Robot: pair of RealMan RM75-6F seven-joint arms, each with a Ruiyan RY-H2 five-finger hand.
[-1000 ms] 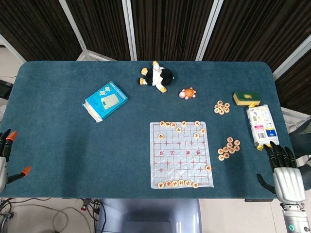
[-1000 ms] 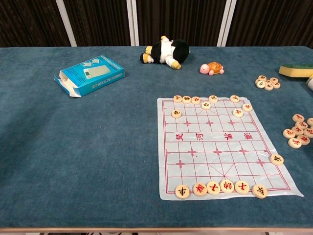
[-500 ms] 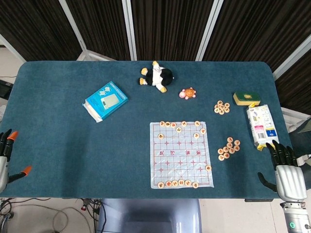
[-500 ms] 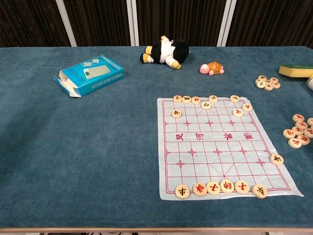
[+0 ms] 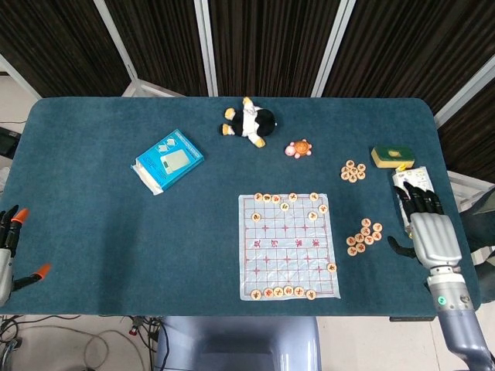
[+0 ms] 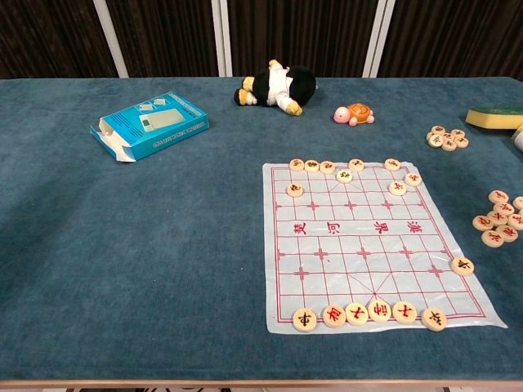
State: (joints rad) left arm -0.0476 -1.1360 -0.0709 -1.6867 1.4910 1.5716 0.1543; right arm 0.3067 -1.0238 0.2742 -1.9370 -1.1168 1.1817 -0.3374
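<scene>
Right hand moved forward over packet, two piece piles

We see a blue-covered table bearing a chess mat near its front edge, loose pieces rightward, and a blue box left of centre.
</scene>
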